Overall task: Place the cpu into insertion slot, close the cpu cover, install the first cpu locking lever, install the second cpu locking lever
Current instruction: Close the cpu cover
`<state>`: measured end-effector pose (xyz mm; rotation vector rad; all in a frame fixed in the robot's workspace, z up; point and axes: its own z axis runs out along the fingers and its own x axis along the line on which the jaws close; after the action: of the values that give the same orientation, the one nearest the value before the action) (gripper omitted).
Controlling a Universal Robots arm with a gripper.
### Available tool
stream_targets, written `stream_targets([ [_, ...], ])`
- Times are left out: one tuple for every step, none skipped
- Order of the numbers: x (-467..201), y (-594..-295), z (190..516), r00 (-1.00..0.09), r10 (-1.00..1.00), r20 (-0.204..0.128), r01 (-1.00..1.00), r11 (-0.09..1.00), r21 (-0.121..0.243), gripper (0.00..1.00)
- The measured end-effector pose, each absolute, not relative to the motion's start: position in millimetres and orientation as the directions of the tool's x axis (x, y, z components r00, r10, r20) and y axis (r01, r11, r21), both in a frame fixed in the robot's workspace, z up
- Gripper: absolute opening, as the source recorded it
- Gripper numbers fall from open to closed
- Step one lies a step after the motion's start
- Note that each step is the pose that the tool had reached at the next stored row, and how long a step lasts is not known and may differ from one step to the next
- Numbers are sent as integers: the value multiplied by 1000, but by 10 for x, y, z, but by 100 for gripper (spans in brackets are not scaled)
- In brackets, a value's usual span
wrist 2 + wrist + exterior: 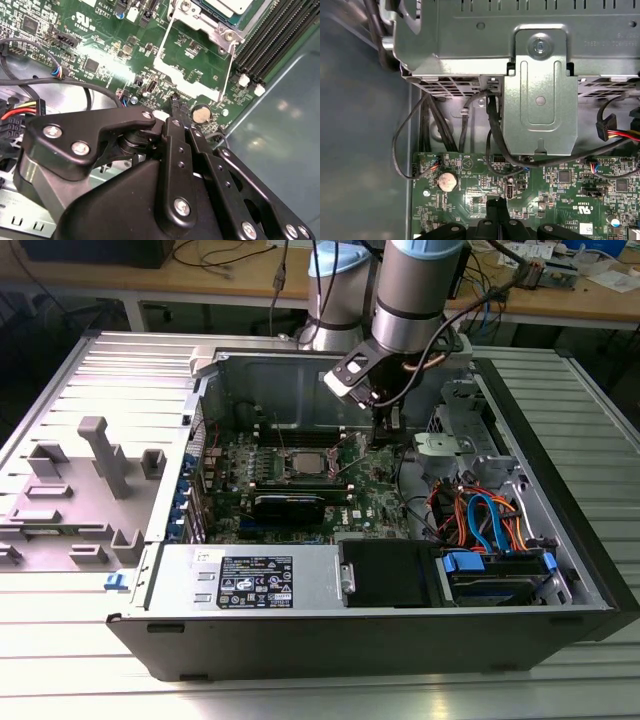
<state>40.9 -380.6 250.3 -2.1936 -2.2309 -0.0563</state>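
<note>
Cpu (306,462) is seen seated in the insertion slot (284,466), and further to the exterior view's right the gripper (384,436) is held low over the motherboard (375,498), fingers (176,125) pressed together with nothing gripped.

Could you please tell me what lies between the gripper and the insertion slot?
In the second wrist view, the silvery cpu cover, with the green board showing through its window, lies between the gripper and the insertion slot.
</note>
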Motion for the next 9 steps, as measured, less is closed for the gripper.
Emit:
stream_targets([
  [408,-3812,2496,-17,999,34,1000,16,17,11],
  [408,-3816,2489,-17,999,34,1000,16,17,11],
  [408,-3817,2488,-17,999,34,1000,16,17,11],
  [408,-3817,2488,-17,999,34,1000,16,17,11],
  [408,-3817,2488,-17,999,34,1000,16,17,11],
  [408,-3817,2483,-17,999,34,1000,17,17,11],
  [408,-3817,2479,-17,999,34,1000,17,17,11],
  [408,-3817,2479,-17,999,34,1000,17,17,11],
  [406,-3817,2479,-17,999,34,1000,17,17,11],
])
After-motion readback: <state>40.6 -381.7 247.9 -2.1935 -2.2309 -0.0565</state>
